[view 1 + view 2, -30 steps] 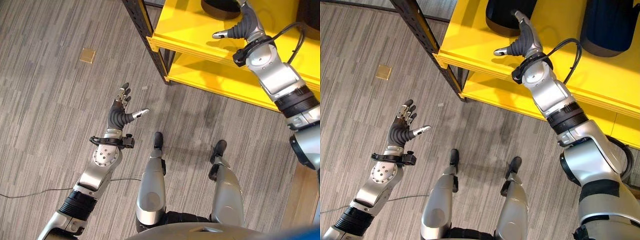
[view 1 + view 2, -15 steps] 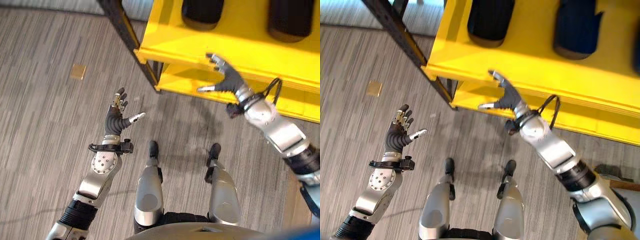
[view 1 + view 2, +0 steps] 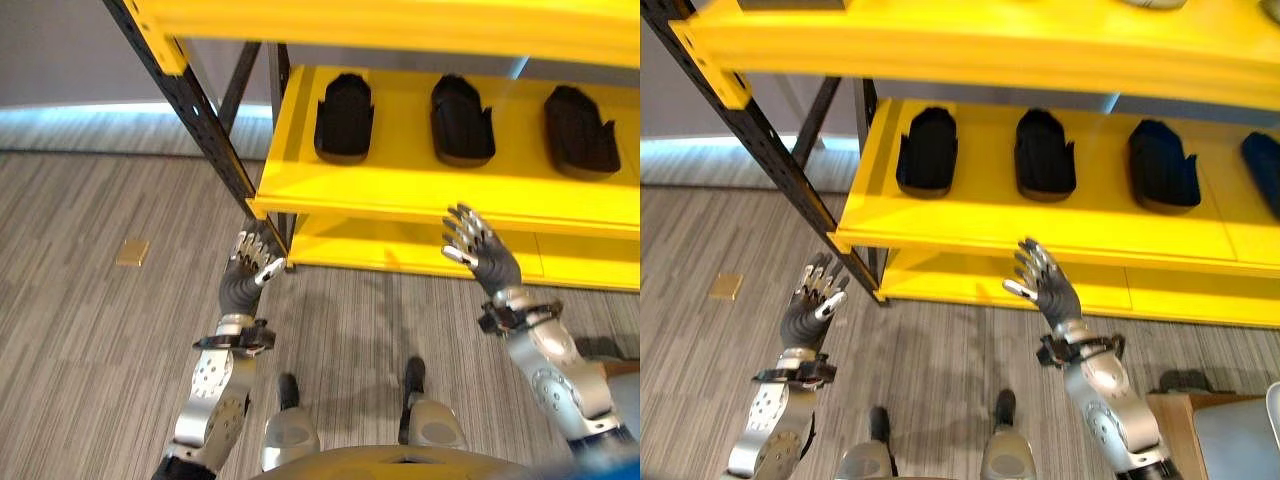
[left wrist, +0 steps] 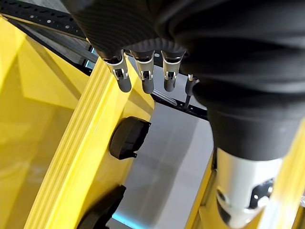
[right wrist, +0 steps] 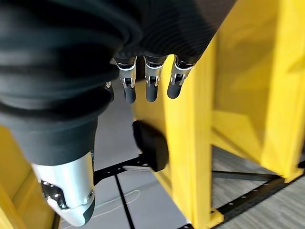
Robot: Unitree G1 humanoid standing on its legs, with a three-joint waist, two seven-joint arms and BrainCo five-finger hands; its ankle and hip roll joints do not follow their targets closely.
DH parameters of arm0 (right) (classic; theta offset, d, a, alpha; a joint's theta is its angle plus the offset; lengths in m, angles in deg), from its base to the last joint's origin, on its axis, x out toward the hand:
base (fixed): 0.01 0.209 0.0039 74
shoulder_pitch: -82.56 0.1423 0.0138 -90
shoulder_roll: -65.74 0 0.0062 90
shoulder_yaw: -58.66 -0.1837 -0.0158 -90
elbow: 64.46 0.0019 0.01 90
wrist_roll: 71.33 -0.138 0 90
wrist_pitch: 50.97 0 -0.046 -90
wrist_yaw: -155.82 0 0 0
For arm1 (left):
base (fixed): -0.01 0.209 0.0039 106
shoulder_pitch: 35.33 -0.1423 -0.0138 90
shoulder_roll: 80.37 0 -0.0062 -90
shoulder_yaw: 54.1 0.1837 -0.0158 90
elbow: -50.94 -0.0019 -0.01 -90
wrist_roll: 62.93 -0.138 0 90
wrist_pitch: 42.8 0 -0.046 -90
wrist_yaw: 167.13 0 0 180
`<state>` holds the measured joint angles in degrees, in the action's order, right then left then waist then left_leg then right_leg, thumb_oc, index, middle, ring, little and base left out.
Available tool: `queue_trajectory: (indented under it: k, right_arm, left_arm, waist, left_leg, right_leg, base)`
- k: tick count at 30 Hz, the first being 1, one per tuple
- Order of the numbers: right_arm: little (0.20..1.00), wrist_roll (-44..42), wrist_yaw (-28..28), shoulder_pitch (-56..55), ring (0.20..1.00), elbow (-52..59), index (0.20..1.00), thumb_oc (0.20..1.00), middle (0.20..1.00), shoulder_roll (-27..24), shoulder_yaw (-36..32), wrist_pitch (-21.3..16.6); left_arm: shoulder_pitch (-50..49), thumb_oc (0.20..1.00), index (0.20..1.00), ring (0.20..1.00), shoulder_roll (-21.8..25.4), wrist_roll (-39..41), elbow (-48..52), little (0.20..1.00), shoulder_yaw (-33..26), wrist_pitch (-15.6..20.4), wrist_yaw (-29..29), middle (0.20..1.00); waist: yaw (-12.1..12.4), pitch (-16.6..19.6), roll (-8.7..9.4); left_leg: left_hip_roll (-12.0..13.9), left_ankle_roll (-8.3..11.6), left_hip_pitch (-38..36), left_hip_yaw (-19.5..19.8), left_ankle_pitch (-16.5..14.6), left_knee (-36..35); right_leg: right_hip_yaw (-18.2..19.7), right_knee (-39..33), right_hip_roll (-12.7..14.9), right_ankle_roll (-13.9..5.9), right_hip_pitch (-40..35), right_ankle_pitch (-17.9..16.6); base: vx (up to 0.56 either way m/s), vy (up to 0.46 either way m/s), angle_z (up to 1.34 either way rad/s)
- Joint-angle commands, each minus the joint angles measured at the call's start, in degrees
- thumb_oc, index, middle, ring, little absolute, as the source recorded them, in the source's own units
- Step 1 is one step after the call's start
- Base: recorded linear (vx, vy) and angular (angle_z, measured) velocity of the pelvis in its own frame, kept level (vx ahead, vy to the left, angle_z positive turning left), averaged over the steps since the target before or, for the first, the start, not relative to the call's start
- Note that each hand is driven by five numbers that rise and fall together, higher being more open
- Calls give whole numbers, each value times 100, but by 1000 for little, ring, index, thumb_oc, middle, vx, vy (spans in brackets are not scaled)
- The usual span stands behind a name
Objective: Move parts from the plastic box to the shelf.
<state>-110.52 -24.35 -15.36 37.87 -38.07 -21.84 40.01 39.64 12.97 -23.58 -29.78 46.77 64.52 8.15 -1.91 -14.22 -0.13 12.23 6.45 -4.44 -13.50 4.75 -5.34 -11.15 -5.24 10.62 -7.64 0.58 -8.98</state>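
You have both hands raised before the yellow shelf (image 3: pixel 400 190): left hand (image 3: pixel 247 275) by the black upright (image 3: pixel 200 120), right hand (image 3: pixel 480 250) at the shelf's front edge, fingers spread, nothing held. Dark parts (image 3: pixel 343 118) (three, perhaps four) lie on the shelf.

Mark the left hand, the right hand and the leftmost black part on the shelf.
left hand (image 3: pixel 243 285): left eye view, palm.
right hand (image 3: pixel 482 256): left eye view, palm.
leftmost black part (image 3: pixel 343 117): left eye view, middle of its top.

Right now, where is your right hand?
The right hand is raised, open and empty, in front of the yellow shelf's front edge, below the middle black part.
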Motion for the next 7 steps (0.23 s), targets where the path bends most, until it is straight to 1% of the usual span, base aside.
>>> queue_trajectory:
  k: [1, 3, 7]
  right_arm:
    - [1000, -74, 283, 158, 1000, 350, 1000, 1000, 1000, -86, -99, -589]
    - [1000, 19, 201, 61, 1000, 237, 1000, 1000, 1000, -86, -122, -583]
    - [1000, 97, 139, -252, 1000, 60, 1000, 1000, 1000, -56, -251, -580]
  left_arm:
    - [-82, 1000, 1000, 1000, 462, 288, 199, 1000, -210, 333, 396, 1000]
    - [-169, 1000, 1000, 1000, 504, 348, 197, 1000, -258, 289, 514, 1000]
    - [-443, 1000, 1000, 1000, 546, 322, 286, 1000, -425, 119, 465, 1000]
  waist:
    - [-21, 62, 266]
    - [-28, 153, 268]
    - [-27, 275, 258]
  left_leg:
    - [207, -49, -158, -339, -25, 34]
    - [195, -64, -195, -339, -49, 34]
    - [199, -54, -292, -322, -82, 34]
  right_leg:
    - [-94, 24, 221, -268, -181, 172]
    - [-110, 24, 218, -265, -212, 175]
    - [-159, 24, 207, -265, -301, 207]
  base:
    - [-14, -6, -9]
    - [-4, -4, -2]
    - [8, 0, 0]
